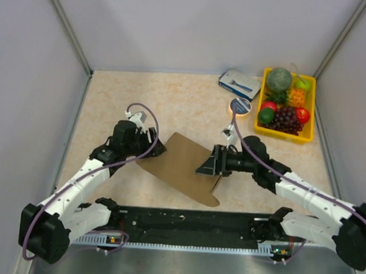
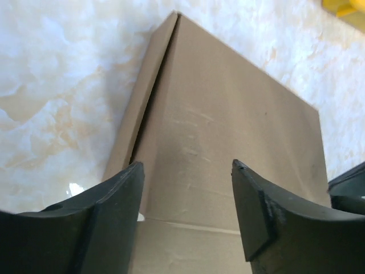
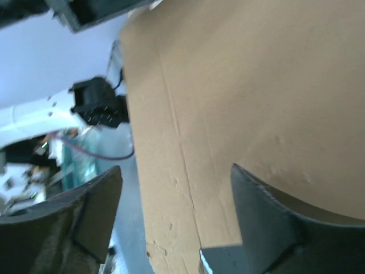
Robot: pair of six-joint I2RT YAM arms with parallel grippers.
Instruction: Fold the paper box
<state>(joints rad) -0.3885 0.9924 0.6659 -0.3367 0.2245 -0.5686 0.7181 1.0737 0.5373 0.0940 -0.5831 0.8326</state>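
The paper box [image 1: 180, 166] is a plain brown cardboard blank lying partly folded in the middle of the table, with a rounded flap at its near right. My left gripper [image 1: 154, 144] is open at the blank's left edge; in the left wrist view its fingers [image 2: 114, 205] straddle the cardboard [image 2: 222, 137], which shows a crease line and a side flap. My right gripper [image 1: 206, 166] is open at the blank's right edge; in the right wrist view the cardboard [image 3: 256, 103] fills the gap between the jaws and one edge stands raised.
A yellow tray [image 1: 308, 111] of fruit stands at the back right. A small blue-and-white carton [image 1: 239, 83] and a round tape roll [image 1: 240, 105] lie beside it. Grey walls bound the table on three sides.
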